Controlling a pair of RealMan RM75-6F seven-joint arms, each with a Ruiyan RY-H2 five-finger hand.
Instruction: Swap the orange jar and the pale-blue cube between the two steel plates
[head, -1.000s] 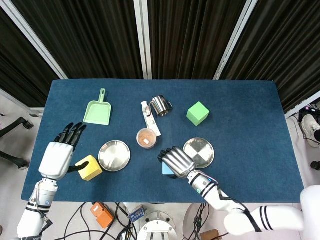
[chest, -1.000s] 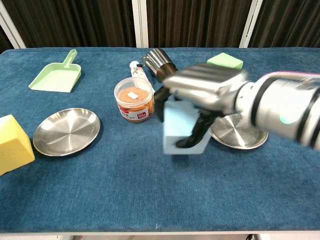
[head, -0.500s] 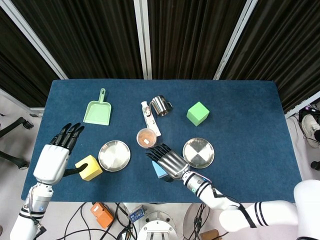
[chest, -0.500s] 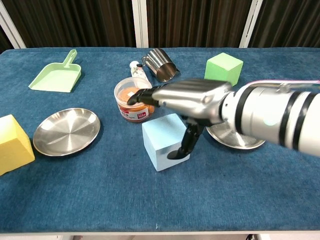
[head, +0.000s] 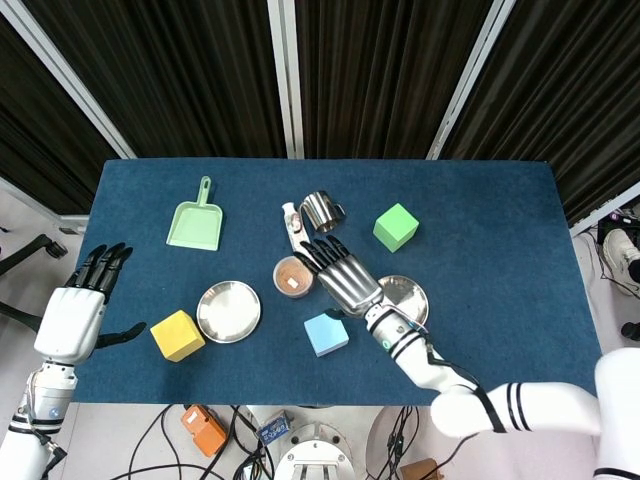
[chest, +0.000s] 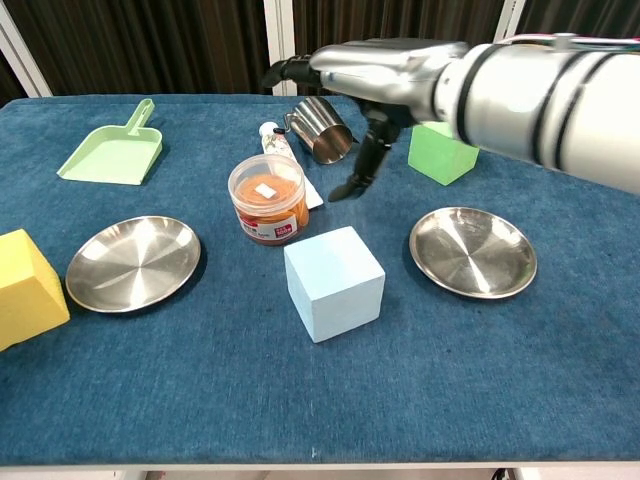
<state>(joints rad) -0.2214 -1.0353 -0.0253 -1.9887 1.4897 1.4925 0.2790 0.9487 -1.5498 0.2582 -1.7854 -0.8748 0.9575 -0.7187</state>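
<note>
- Our right hand (chest: 385, 75) hangs above the surface (chest: 500, 380), fingers spread, holding nothing; the orange jar (chest: 267, 198) stands just below and to its left, between the two steel plates (chest: 130, 262) (chest: 473, 250).
- The pale-blue cube (chest: 334, 282) rests on the cloth between the plates, in neither.
- Our left hand (head: 72, 318) is open and empty too, well apart from the jar, so we judge the right better placed.

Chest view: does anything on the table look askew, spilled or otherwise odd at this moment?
The steel cup lies tipped on its side by the white tube, with nothing visibly spilled. Both steel plates are bare: the pale-blue cube and orange jar sit on the cloth between them. Nothing looks damaged.
</note>
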